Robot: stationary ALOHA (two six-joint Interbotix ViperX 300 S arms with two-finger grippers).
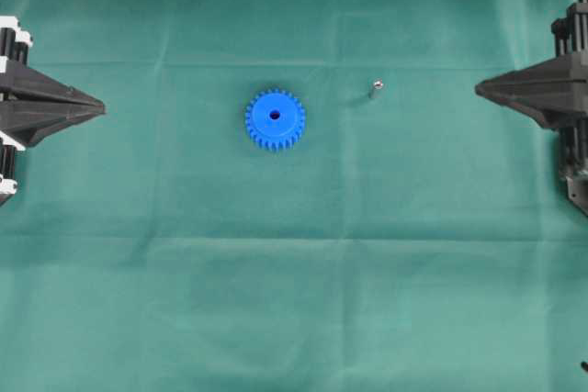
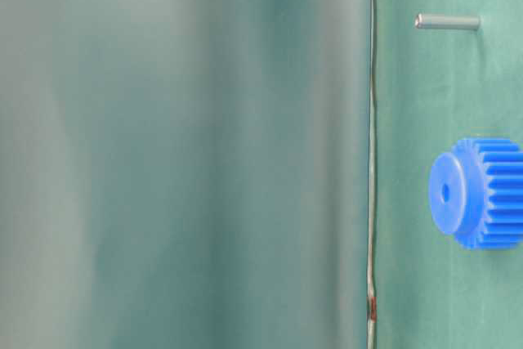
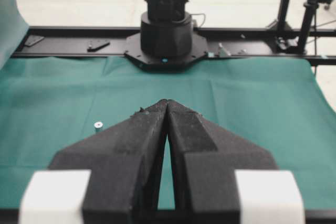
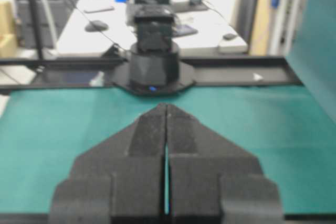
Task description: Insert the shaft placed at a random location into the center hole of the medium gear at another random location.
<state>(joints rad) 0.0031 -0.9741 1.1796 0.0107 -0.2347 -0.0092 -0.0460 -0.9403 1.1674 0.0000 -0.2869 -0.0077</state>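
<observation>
The blue medium gear (image 1: pixel 276 119) lies flat on the green cloth near the table's middle, hub up, with its dark center hole (image 1: pixel 275 116) showing. It also shows in the table-level view (image 2: pixel 478 193). The small silver shaft (image 1: pixel 376 89) stands on the cloth to the gear's right, apart from it; it shows too in the table-level view (image 2: pixel 447 21) and the left wrist view (image 3: pixel 98 126). My left gripper (image 1: pixel 101 108) is shut and empty at the left edge, far from the gear. My right gripper (image 1: pixel 479 89) is shut and empty at the right edge, right of the shaft.
The green cloth (image 1: pixel 294 300) covers the whole table. The opposite arm's base (image 3: pixel 166 30) stands at the cloth's far edge in the left wrist view. A blurred green surface (image 2: pixel 180 153) fills the left of the table-level view.
</observation>
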